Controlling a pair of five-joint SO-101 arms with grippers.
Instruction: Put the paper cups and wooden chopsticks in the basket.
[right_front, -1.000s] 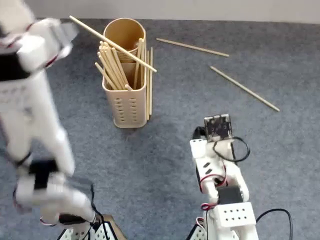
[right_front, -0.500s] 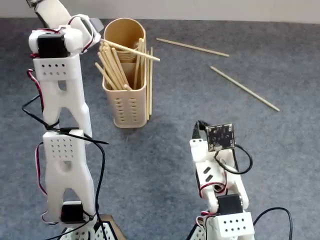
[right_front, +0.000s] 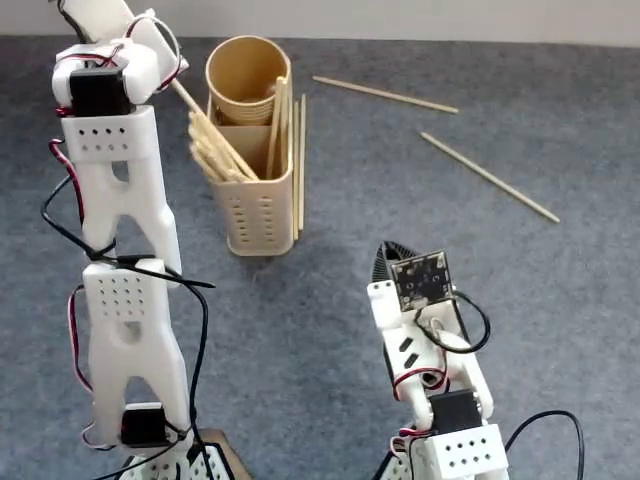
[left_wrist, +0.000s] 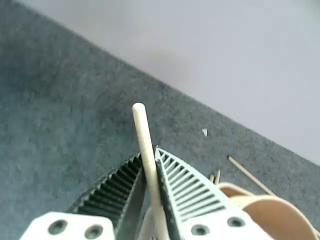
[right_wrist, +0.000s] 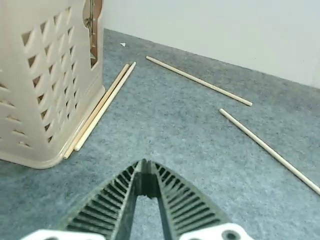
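Over the grey carpet (right_front: 330, 300) my left fingers (left_wrist: 182, 175), pinching a chopstick (left_wrist: 143, 132), are tipping it into the basket (right_front: 262, 215) at eleven o'clock; nearly delivered. Right fingers (right_wrist: 175, 195) are sitting closed, empty.

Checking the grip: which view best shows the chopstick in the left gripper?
Left wrist view: the chopstick is clamped in the left gripper, close up. The high view shows it slanting from that gripper down into the basket.

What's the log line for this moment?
left gripper: shut on held chopstick, slanting into basket | right gripper: shut, empty, over carpet | paper cup: in basket | four loose chopsticks: on carpet
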